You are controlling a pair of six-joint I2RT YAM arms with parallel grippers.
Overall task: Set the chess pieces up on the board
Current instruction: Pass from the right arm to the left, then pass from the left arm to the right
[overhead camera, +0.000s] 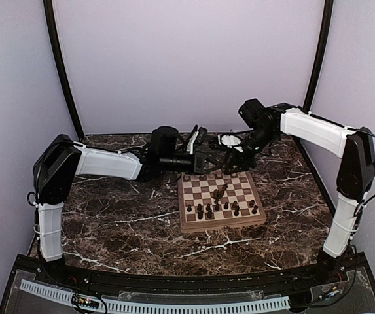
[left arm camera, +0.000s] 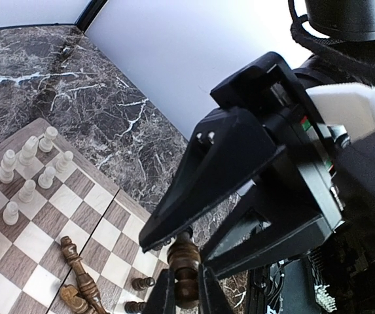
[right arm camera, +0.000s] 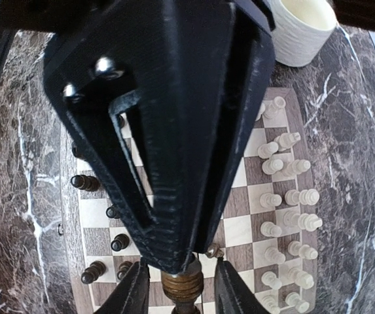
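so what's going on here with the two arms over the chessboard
It looks like a handover above the far edge of the board. The left pincer is shut on a dark chess piece, and the right pincer stands open around that same piece. The white pieces stand in rows at one end. Some dark pieces lie tipped over on the squares, so that side is not yet set up.

Board [overhead camera: 221, 226] chequered light and dark brown; dark brown pieces [right arm camera: 84, 182], cream pieces [right arm camera: 270, 199].
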